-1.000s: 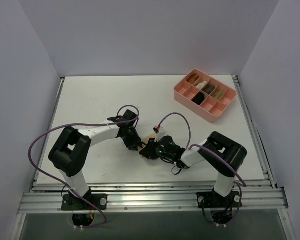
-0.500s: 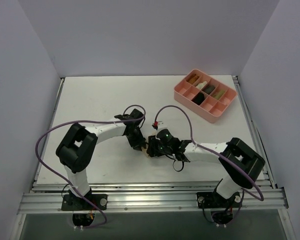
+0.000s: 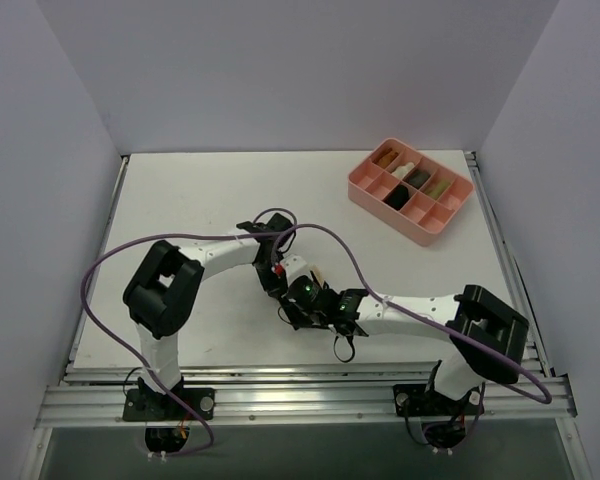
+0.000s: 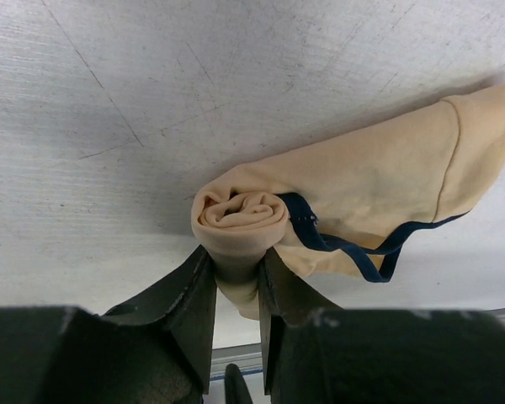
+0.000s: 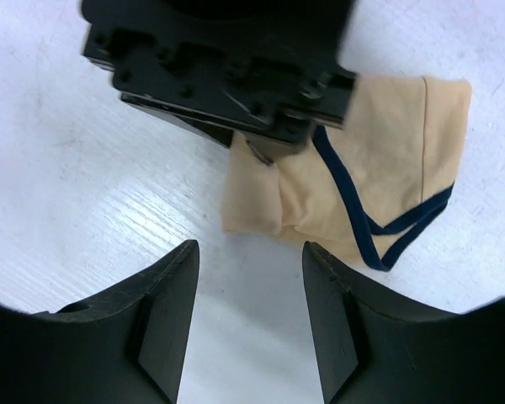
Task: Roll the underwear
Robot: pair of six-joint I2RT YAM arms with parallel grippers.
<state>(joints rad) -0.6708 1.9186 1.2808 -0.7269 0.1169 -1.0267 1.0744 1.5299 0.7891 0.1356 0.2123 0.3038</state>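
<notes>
The underwear [image 4: 379, 172] is a tan cloth with dark trim, lying on the white table. One end is wound into a tight roll [image 4: 240, 219]. My left gripper [image 4: 237, 257] is shut on that rolled end, one finger on each side. In the right wrist view the flat part of the underwear [image 5: 370, 160] spreads to the right, below the left gripper's black body [image 5: 227, 67]. My right gripper [image 5: 250, 246] stands open just short of the cloth's near edge, with only bare table between its fingers. From above, both grippers [image 3: 278, 284] [image 3: 294, 304] meet at the underwear [image 3: 306, 267] in mid-table.
A pink divided tray [image 3: 450, 213] with several rolled cloths in its compartments stands at the back right. Purple cables loop over both arms. White walls stand on three sides of the table [image 3: 180, 200].
My right gripper has opened, let go of the cloth, and risen a little as it turned. The left gripper closed a little further on the rolled end and edged right.
</notes>
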